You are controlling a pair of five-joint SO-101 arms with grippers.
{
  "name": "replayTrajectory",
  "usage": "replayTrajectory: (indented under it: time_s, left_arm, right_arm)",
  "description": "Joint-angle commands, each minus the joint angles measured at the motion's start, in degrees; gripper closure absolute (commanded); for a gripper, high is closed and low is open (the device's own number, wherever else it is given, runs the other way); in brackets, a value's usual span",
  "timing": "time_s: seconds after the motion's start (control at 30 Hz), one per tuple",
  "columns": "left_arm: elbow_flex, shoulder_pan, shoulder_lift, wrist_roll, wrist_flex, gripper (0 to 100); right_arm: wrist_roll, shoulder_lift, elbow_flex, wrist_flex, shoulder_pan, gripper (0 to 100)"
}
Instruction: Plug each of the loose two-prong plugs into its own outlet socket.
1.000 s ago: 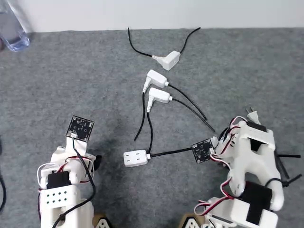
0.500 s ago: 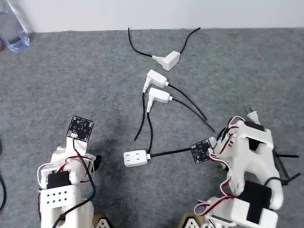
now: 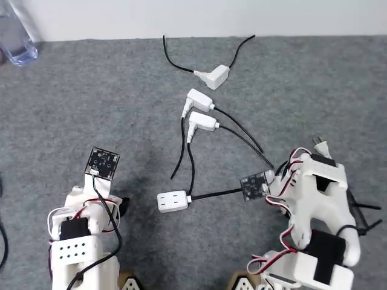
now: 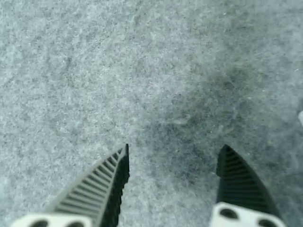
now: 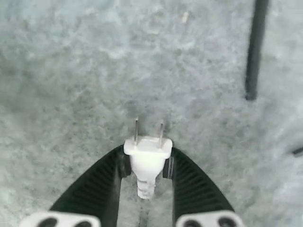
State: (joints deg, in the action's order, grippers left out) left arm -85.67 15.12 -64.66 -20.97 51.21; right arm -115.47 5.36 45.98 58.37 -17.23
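Between the right pincer (image 5: 147,158) tips, pinched by its flat sides: two-prong plug (image 5: 147,165), prongs pointing away. Probably light, hard, slick, tugged by a stiff cord; best held on the body behind the prongs. Farther off to its left, outlet socket (image 3: 172,200). Over bare carpet (image 4: 94,56), left pincer (image 4: 175,149) spread wide.

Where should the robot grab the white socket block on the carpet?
Probably by its two long sides, coming straight down from above. The socket lies flat on the carpet. Its long sides are straight, parallel and bare, and its cord leaves one short end. The open left gripper is nearest.
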Motion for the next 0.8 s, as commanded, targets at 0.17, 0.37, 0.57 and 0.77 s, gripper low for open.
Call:
replayTrajectory:
  time_s: [0.17, 0.37, 0.57, 0.77]
  left_arm:
    - [0.3, -0.4, -0.8, -0.4, -1.2, 72]
    - [0.3, -0.5, -0.8, -0.3, -1.2, 72]
    - [0.4, -0.6, -0.8, 1.8, -3.3, 72]
    - [0.6, -10.8, -0.8, 10.9, -6.4, 71]
  right_arm:
    - [19.5, -0.4, 0.2, -7.3, 2.4, 99.1]
    - [16.7, 0.2, -1.1, 3.4, 8.0, 99.1]
    - [14.7, 0.2, -8.1, 15.4, 11.6, 99.1]
    - [12.2, 0.2, -14.4, 28.4, 15.8, 99.1]
